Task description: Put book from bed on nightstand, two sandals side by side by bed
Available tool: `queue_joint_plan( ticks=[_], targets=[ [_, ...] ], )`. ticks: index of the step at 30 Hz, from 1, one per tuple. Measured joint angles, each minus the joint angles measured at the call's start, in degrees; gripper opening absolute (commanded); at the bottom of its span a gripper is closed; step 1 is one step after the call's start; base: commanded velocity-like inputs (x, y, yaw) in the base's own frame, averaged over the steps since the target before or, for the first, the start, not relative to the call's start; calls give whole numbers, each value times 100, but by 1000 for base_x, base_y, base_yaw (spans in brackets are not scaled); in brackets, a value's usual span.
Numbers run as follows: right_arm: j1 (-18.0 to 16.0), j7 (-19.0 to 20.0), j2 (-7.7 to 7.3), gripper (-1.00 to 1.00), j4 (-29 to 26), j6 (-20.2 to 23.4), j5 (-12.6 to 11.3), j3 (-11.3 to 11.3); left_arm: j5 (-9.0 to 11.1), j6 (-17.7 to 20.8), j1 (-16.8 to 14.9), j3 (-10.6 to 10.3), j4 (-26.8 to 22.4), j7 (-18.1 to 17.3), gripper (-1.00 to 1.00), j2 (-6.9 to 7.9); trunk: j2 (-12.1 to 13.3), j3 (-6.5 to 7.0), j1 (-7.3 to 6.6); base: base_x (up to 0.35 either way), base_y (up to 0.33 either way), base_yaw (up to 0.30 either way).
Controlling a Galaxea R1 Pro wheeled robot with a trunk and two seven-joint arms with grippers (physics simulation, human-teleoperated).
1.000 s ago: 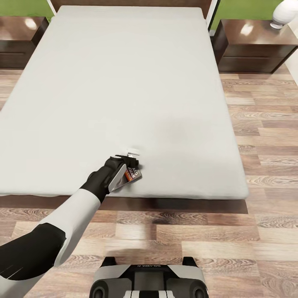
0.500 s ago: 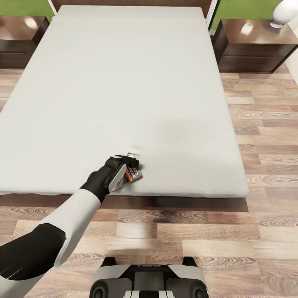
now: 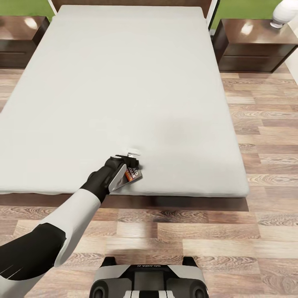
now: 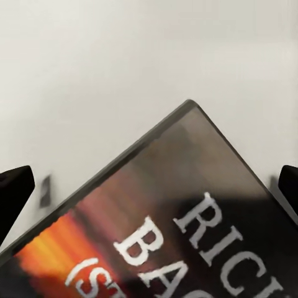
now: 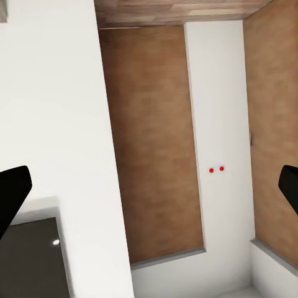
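The book (image 3: 134,175), dark with orange and white lettering, lies on the bed (image 3: 124,82) close to its front edge. My left gripper (image 3: 126,165) is down over it, open, one finger on each side of the book. In the left wrist view the book (image 4: 167,230) spans the space between the two dark fingertips (image 4: 13,189), with grey mattress beyond it. My right gripper (image 5: 152,186) is open and empty, facing a white wall with brown panels. One nightstand (image 3: 16,37) stands at the bed's far left and another nightstand (image 3: 252,47) at its far right. The sandals are out of view.
A white lamp (image 3: 284,13) stands on the right nightstand. Wood-plank floor (image 3: 265,136) runs along the bed's right side and in front of it. My own base (image 3: 149,281) sits just before the bed's foot.
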Motion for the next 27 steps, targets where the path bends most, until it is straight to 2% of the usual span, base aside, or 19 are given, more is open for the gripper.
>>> queue_joint_plan(
  ticks=[27],
  targets=[
    [0,0,-9,100,0,0,0,2,6,4,0,3,-1,6,100,0,0,0,0,-30,8,0]
  ],
)
